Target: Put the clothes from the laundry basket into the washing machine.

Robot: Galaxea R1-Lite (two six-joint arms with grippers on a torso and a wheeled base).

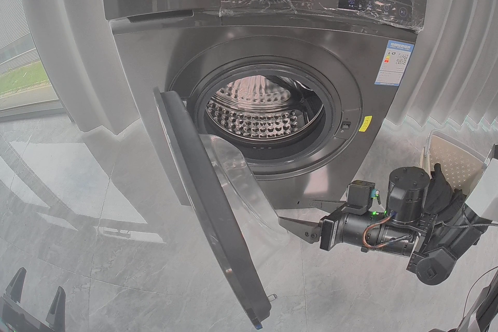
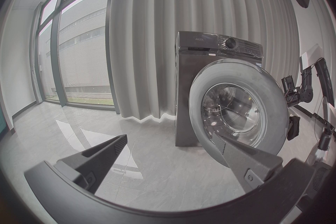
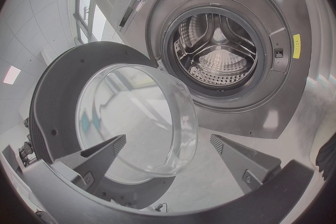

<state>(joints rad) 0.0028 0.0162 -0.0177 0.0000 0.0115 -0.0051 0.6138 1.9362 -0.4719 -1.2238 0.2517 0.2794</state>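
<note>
The grey washing machine point(image 1: 270, 37) stands with its round door point(image 1: 207, 203) swung wide to the left, and its steel drum point(image 1: 259, 110) holds nothing. A white laundry basket point(image 1: 456, 159) sits on the floor to the machine's right, with dark clothes point(image 1: 441, 190) draped over its rim. My right gripper point(image 1: 296, 228) hovers low in front of the machine, between basket and door, pointing at the door's glass bowl point(image 3: 140, 119). It is open point(image 3: 168, 140) and holds nothing. Low at the far left, my left gripper point(image 1: 33, 296) is open point(image 2: 168, 140) and faces the machine point(image 2: 217, 60) from a distance.
Glossy pale floor tiles point(image 1: 104, 182) surround the machine. White curtains point(image 1: 456, 37) hang behind it and a window point(image 1: 21, 68) lies to the left. The open door juts far out over the floor, dividing the space between the two arms.
</note>
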